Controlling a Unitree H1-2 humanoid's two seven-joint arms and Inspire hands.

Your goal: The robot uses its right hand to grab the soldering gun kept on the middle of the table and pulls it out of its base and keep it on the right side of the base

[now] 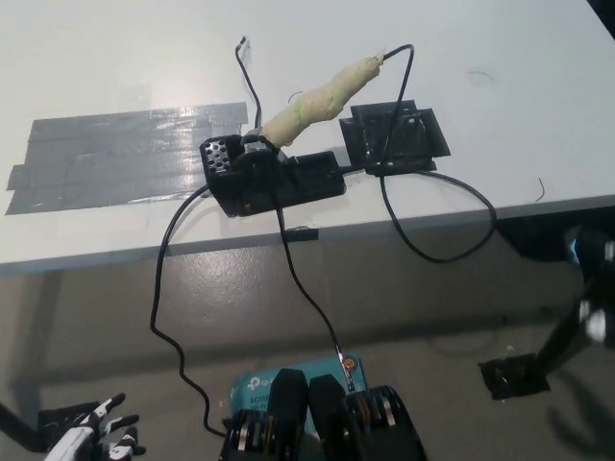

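Note:
The soldering gun, its handle wrapped in beige tape, leans with its tip down in the black base near the table's front edge. A black cable runs from the handle's far end and loops over the table edge. My black right hand is a blurred shape at the right edge, below table level and well apart from the gun. My white left hand rests at the lower left, fingers spread and holding nothing.
A black tape patch lies on the white table right of the base. Wide grey tape covers the table's left part. A second cable hangs from the base. A blue box and a black patch lie on the floor.

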